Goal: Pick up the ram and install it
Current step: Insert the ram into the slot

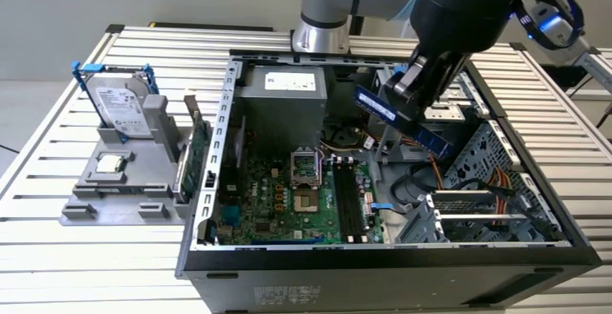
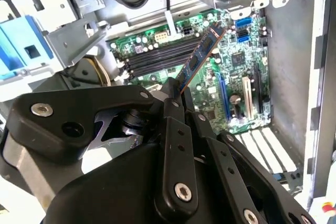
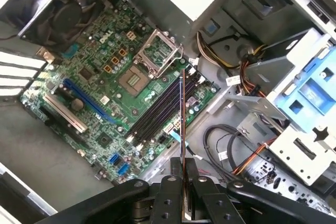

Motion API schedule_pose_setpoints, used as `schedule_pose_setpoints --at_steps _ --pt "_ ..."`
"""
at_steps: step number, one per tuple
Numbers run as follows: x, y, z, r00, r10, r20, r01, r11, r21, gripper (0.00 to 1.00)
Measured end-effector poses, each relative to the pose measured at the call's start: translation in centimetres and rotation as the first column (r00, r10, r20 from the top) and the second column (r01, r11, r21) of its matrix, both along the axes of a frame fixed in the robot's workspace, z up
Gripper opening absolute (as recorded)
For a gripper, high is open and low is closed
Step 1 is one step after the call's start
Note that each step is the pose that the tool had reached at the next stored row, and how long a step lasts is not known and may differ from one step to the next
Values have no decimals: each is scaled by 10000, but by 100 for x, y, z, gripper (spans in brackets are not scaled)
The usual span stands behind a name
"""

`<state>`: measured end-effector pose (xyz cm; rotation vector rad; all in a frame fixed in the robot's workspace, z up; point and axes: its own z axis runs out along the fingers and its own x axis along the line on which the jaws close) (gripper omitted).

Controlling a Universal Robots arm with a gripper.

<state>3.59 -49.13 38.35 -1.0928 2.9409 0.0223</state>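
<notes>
The ram [image 1: 394,115], a long blue strip with black chips, hangs tilted above the open computer case [image 1: 220,185]. My gripper [image 1: 409,93] is shut on the middle of its upper edge. In the second wrist view the ram [image 2: 202,50] sticks out from between the black fingers [image 2: 170,109] toward the green motherboard [image 2: 236,72]. In the first wrist view the ram [image 3: 182,121] shows edge-on, clamped in the gripper [image 3: 184,179], and hovers over the black memory slots [image 3: 160,111]. Those memory slots [image 1: 346,199] lie below it, toward the exterior view's left.
On the exterior view's left, a grey fixture [image 1: 82,210] holds a hard drive [image 1: 125,110] and a small square processor chip [image 1: 111,162]. A green expansion card [image 1: 196,158] stands beside the case wall. A metal drive cage [image 1: 483,210] and cables [image 1: 426,181] fill the case's right side.
</notes>
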Motion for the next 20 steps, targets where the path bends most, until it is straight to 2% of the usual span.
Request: schedule_pose_setpoints --at_steps 5,10,16,20 --pt "0 0 -2 9982 -602 0 602 9982 0 0" --pt "0 1 -4 9931 -1174 0 1174 9931 0 0" --pt "0 1 -7 9830 -1836 0 1836 9830 0 0" --pt "0 2 -11 9724 -2332 0 2332 9724 0 0"
